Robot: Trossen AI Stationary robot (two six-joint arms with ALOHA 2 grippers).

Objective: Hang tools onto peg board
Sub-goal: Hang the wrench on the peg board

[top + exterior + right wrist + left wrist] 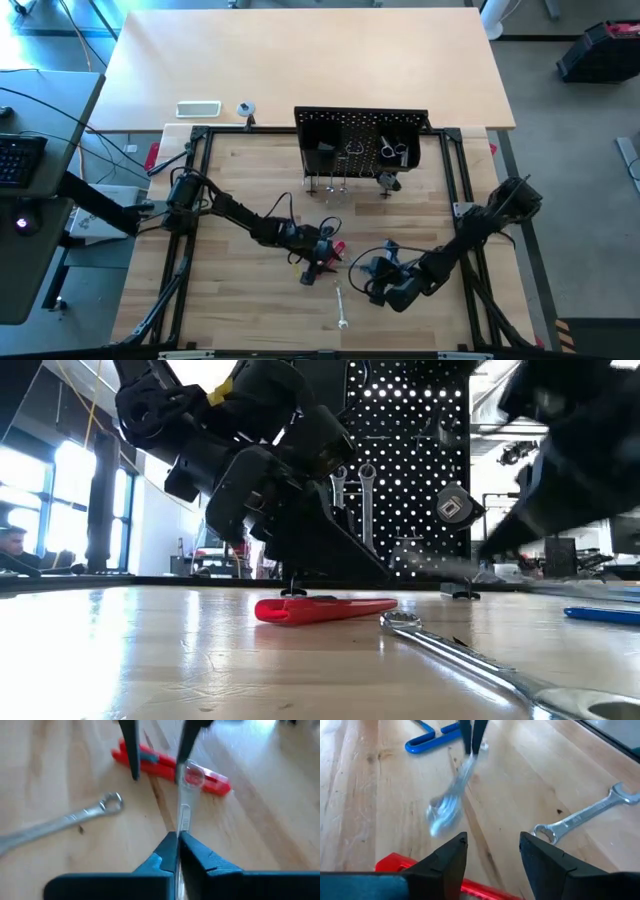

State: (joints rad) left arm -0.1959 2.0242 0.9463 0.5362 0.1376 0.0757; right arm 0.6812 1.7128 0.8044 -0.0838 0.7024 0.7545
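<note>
High view: peg board (360, 145) stands upper centre of the frame, black, perforated, with a few silver tools already hanging on it. Both arms meet at lower centre. Right gripper (178, 851) is clamped flat on the shank of a slim silver wrench (184, 802), held clear of the table and blurred. Left gripper (492, 852) stands with fingers apart, just short of the wrench's ring end, over the red-handled tool (325, 609). A second wrench (470, 660) lies on the wood at lower right of the low view. Risk: the thin shank could pivot or slip during a handover if the left fingers close off-centre, dropping it onto the red tool.
</note>
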